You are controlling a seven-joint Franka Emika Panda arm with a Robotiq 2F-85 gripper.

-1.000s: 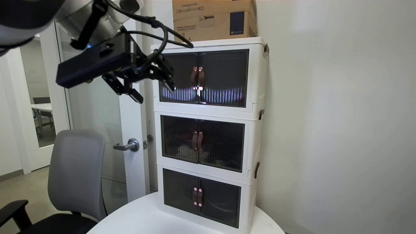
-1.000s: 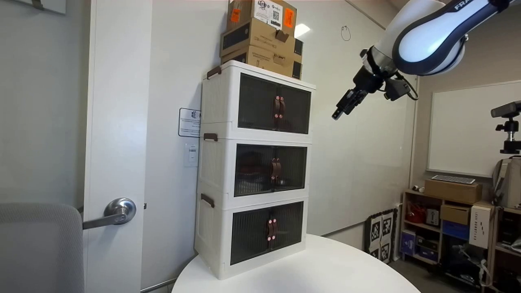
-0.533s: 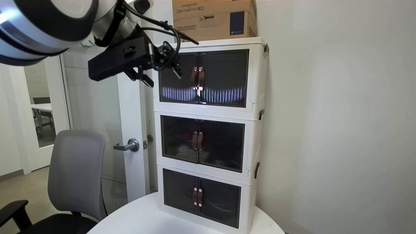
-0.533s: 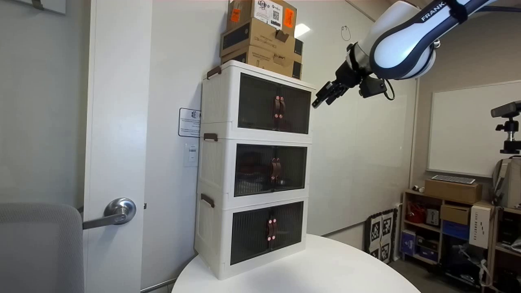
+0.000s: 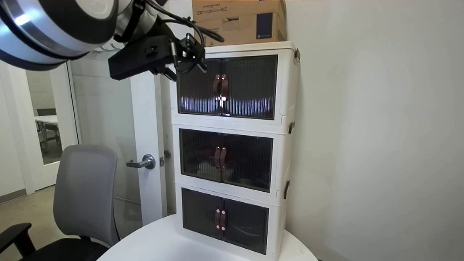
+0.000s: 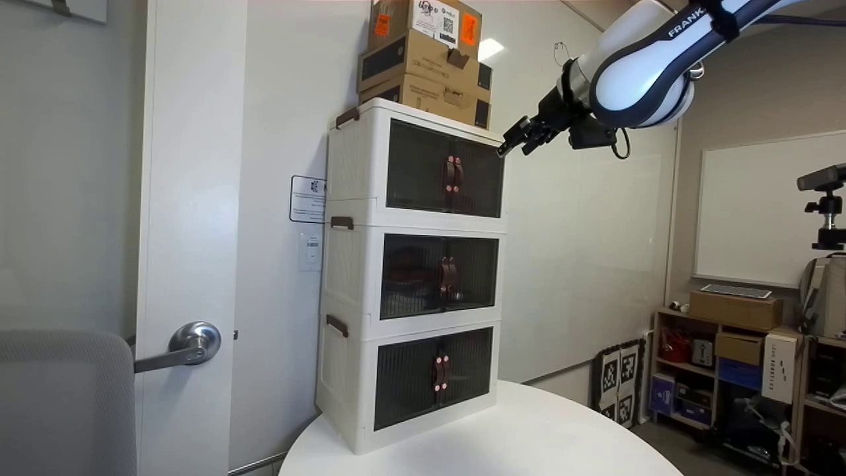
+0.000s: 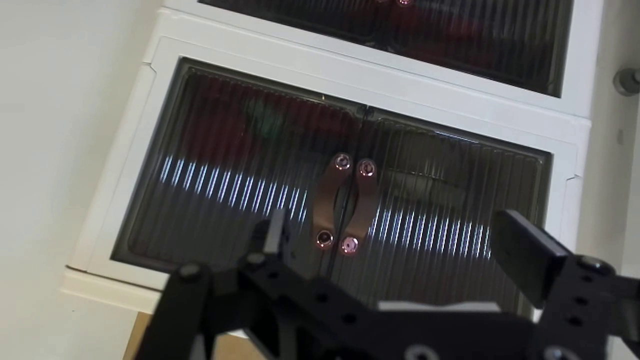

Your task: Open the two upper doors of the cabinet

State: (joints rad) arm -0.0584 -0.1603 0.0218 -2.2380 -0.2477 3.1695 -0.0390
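Note:
The white three-tier cabinet (image 5: 253,127) stands upright; it also shows in an exterior view (image 6: 344,277). Its two upper doors, dark and ribbed, are shut: one door (image 5: 197,88) and the other door (image 5: 252,87). They also show in an exterior view (image 6: 418,165). Their brown strap handles sit side by side at the centre seam, one handle (image 7: 325,202) and the other handle (image 7: 365,205) in the wrist view. My gripper (image 7: 392,227) is open and empty, in front of the upper doors near their top. The wrist picture is upside down; both handles appear between the fingers, closer to my right finger.
Brown cardboard boxes (image 6: 429,73) are stacked on top of the cabinet. The middle doors (image 5: 246,161) and lowest doors (image 5: 246,224) are shut. The cabinet stands on a round white table (image 6: 529,436). A grey chair (image 5: 85,192) and a door with a lever handle (image 5: 146,161) are beside it.
The arm has moved toward the cabinet and, in the last half second, a little upward. The gripper stays open. The upper doors have not moved.

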